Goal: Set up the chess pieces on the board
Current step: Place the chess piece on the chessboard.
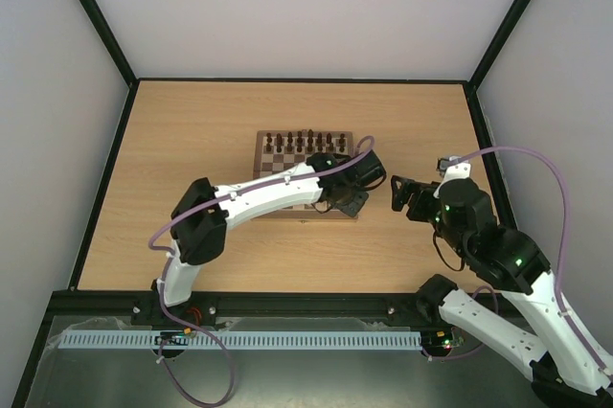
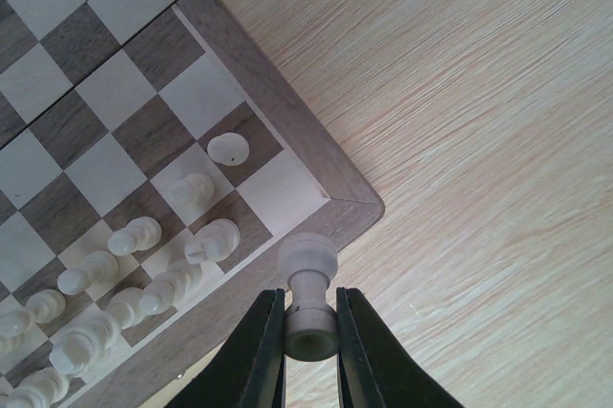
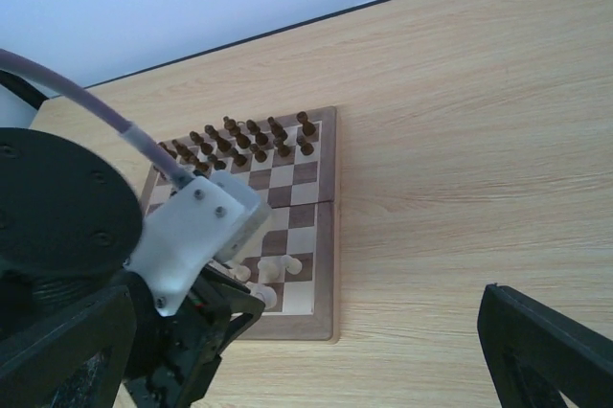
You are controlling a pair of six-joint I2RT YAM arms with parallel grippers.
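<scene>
The left claw (image 2: 309, 305) is pinched narrow on one pale piece (image 2: 307, 260). It grips the piece by its top end, so the wide base sticks out past the fingertips and the hollow top faces the wrist camera. Gripped that low, the piece cannot slip through, but it seems to lie along the fingers rather than stand upright, so it probably needs tipping before it can be set down. It hangs just off the near right corner of the board (image 2: 273, 102), over the border and the bare tabletop (image 2: 479, 140). It is close to the corner because the free squares are there: the pale corner square looks empty. The other pale pieces (image 2: 134, 236) fill the two near rows leftward from it, some leaning or lying rather than standing. The dark pieces (image 1: 305, 143) stand in tidy rows along the far edge, so that side looks finished and only the near side needs work. The right claw (image 1: 400, 193) hangs wide and empty over the tabletop just right of the board. It appears parked there to keep out of the left arm's way while staying within reach. The main risk I see is the crowding, since lowering the claw between such small neighbours could knock them over.
</scene>
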